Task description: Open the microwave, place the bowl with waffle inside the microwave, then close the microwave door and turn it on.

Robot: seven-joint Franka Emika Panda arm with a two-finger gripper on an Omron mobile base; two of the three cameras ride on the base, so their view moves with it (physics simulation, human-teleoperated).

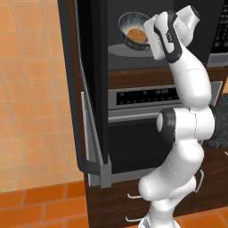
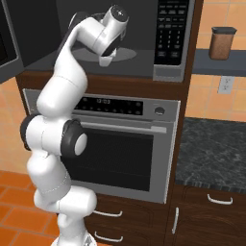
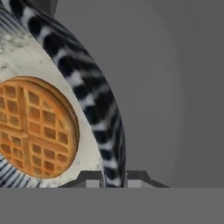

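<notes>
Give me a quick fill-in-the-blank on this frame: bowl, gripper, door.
1. The microwave door stands ____.
2. The bowl holds a ____.
3. The gripper is shut on the bowl's ____.
4. The bowl is over the turntable, inside the ____.

Missing words: open; waffle; rim; microwave
</notes>
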